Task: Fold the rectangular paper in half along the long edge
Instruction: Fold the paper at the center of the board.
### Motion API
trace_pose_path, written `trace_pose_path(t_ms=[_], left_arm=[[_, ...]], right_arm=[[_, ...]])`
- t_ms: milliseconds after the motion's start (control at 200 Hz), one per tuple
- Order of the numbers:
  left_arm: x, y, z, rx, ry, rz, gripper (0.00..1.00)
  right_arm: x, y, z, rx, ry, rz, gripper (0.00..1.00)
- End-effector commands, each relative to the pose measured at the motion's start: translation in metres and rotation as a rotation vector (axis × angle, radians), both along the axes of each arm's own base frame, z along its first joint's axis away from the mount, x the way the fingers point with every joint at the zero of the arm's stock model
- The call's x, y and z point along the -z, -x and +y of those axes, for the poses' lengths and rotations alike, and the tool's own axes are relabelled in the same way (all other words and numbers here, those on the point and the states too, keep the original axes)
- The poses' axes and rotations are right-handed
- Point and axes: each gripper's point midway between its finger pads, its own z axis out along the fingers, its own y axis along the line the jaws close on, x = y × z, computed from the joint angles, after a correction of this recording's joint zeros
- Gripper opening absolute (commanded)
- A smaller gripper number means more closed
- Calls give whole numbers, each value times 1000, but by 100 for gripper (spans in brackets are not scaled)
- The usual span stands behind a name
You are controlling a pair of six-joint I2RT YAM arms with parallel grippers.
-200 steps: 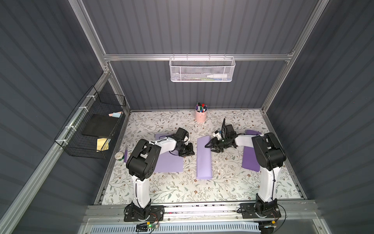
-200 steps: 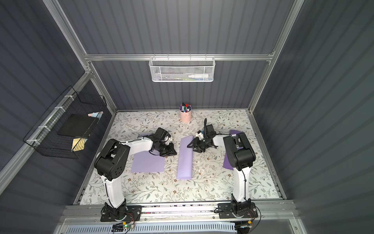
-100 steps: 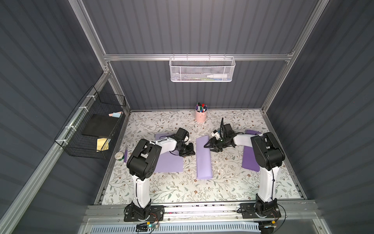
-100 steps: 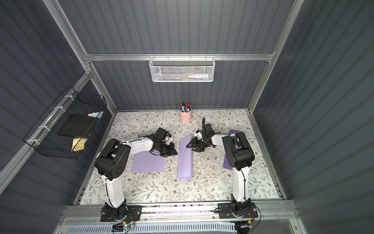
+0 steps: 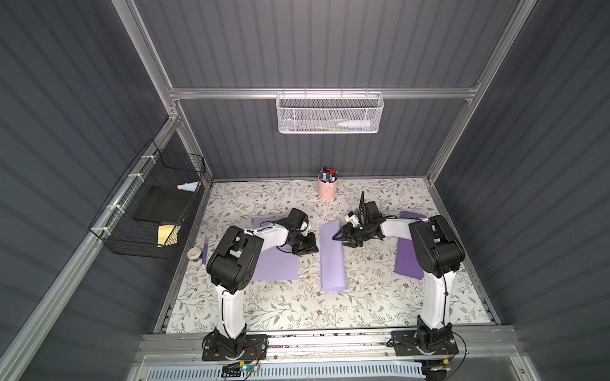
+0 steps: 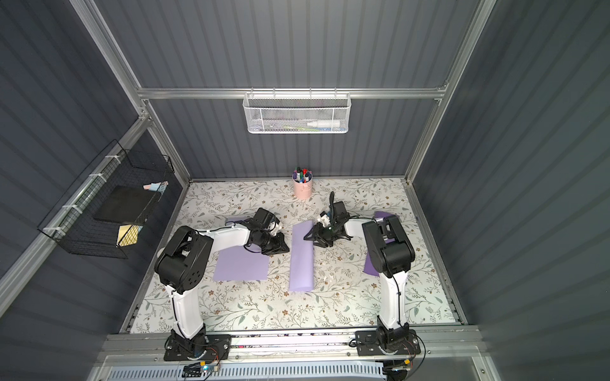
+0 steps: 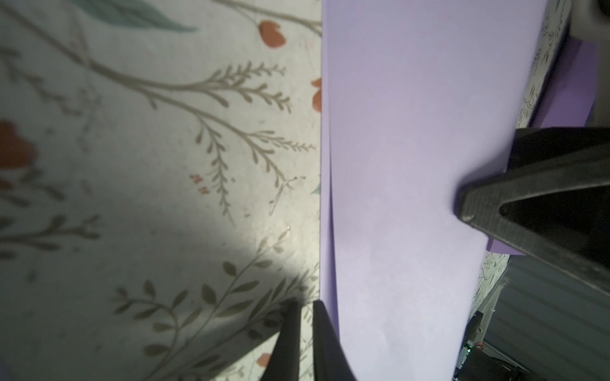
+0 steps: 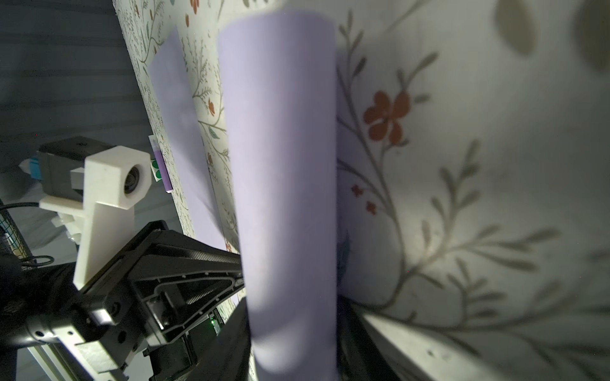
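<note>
No words, numbers, brand names or signs can be read in any view. Some print may be carried by the pens (image 5: 327, 174) in the pink cup (image 5: 326, 193), near the middle of the frame, and by the white bottle (image 5: 355, 124) in the white basket (image 5: 297, 115), in the upper middle. These are too small in both top views for any letters to be made out.

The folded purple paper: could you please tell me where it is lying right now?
In both top views the folded purple paper lies centrally, between the left gripper and the right gripper, on the robot's side of the pink pen cup.
</note>
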Motion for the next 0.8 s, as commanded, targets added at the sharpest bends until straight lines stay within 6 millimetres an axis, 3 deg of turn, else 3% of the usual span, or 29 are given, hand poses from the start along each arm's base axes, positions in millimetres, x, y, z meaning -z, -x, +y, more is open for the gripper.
trace_pose_path(t_ms=[0,355,630,795], left_arm=[[3,7,1,8,-16,21,13],[-7,6,0,-4,-4,2,13],[-55,-11,-8,-41,82,-116,12],[-58,-12,-28,-15,125,-117,12]], right_arm=[[31,8,-10,33,107,57,42],[39,10,-10,44,151,66,42],[41,14,-11,39,175,68,41],[41,14,-11,38,177,67,41]])
